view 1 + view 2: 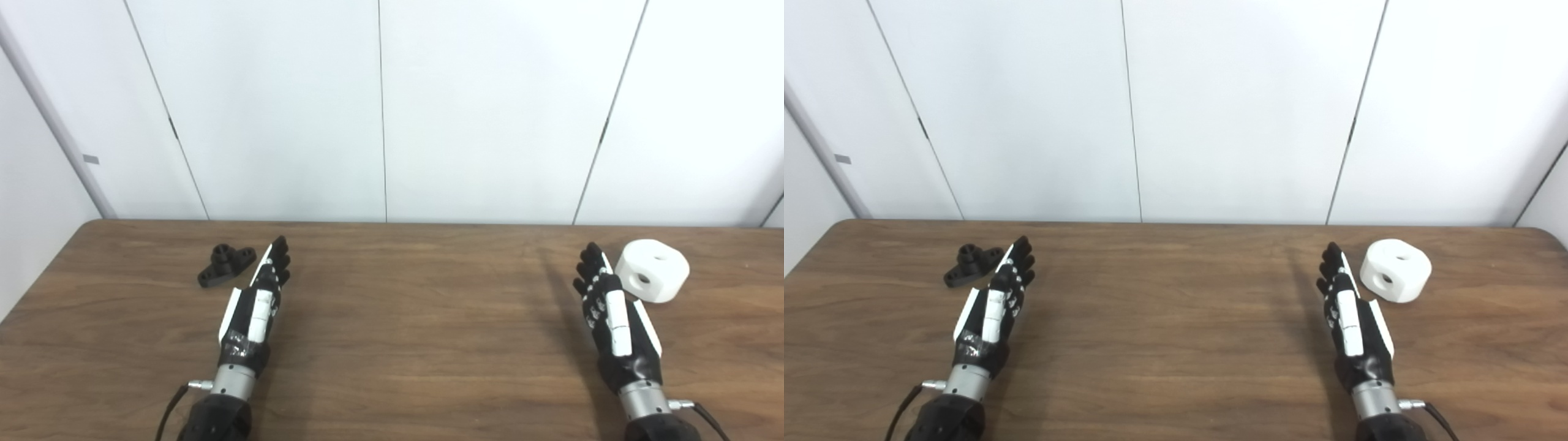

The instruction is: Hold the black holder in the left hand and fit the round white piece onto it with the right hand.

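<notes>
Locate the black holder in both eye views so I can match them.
Left eye view: black holder lies on the table, left of centre, just left of the left hand.
Right eye view: black holder sits further left in the picture.
Shared landmark: left hand's fingertips beside it.

Quick count of what's out here: one black holder (226, 265), sitting at about 10 o'clock on the surface (416, 343); one round white piece (653, 270) over at roughly 2 o'clock; two hands total, a left hand (257, 304) at 8 o'clock just beside the holder and a right hand (612, 318) at 4 o'clock right next to the white piece; both empty with fingers stretched out; one wooden surface under it all.
</notes>
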`<state>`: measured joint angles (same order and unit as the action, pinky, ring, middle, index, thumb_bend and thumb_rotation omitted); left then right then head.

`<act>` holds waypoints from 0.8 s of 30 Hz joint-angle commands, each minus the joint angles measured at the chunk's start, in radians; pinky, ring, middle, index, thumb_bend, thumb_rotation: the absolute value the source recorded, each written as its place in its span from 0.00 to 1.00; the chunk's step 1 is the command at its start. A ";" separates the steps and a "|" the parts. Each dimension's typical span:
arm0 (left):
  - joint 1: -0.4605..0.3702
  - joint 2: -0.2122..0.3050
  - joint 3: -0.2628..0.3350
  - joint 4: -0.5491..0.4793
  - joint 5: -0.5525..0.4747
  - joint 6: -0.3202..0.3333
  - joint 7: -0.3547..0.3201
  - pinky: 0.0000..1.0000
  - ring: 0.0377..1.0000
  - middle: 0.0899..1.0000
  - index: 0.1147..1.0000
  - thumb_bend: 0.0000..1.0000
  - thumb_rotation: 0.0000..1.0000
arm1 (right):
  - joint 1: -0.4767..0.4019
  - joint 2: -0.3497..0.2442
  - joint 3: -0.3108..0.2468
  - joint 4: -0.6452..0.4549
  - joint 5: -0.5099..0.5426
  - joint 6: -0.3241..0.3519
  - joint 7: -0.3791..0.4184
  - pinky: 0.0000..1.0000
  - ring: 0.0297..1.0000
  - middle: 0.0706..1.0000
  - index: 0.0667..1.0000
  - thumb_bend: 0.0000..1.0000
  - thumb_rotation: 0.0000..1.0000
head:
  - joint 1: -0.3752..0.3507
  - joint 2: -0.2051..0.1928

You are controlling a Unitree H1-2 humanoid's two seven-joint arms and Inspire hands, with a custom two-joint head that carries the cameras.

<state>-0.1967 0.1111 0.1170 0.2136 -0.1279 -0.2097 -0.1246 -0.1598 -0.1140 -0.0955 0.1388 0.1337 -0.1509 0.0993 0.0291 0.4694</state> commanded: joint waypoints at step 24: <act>0.043 -0.007 -0.003 0.059 -0.011 -0.023 -0.005 0.97 1.00 1.00 1.00 0.79 0.92 | 0.034 0.017 0.006 0.035 -0.003 -0.029 -0.001 1.00 1.00 1.00 1.00 0.57 1.00 | 0.010 0.006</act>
<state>-0.2005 0.1145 0.1185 0.2281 -0.1327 -0.2129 -0.1328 -0.1578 -0.1103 -0.0932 0.1388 0.1228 -0.1523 0.0977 0.0383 0.4756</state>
